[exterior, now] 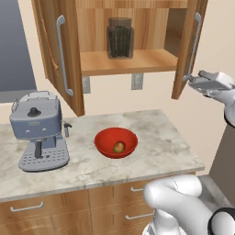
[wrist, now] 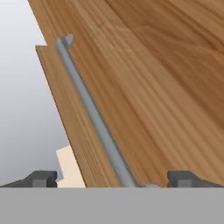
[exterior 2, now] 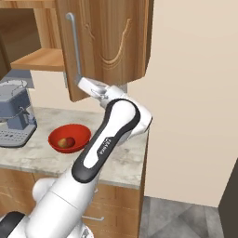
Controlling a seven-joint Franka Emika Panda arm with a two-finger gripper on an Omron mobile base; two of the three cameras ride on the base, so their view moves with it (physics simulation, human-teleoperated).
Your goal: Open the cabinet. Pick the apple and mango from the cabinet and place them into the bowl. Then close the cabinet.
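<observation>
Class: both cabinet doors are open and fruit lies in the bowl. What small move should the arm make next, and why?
Probably push the right door toward shut: the open claw sits at its bar handle, two fruits lie in the bowl, and I see none on the shelf.

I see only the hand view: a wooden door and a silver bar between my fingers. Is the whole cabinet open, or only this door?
Observer: Both doors are open. The left door also stands turned out from the wall.
Operator: What is in the bowl?
Observer: The red bowl on the counter holds two fruits, a yellowish one and a red one.
Operator: And what is inside the cabinet?
Observer: A dark jar stands on the lower shelf.
</observation>
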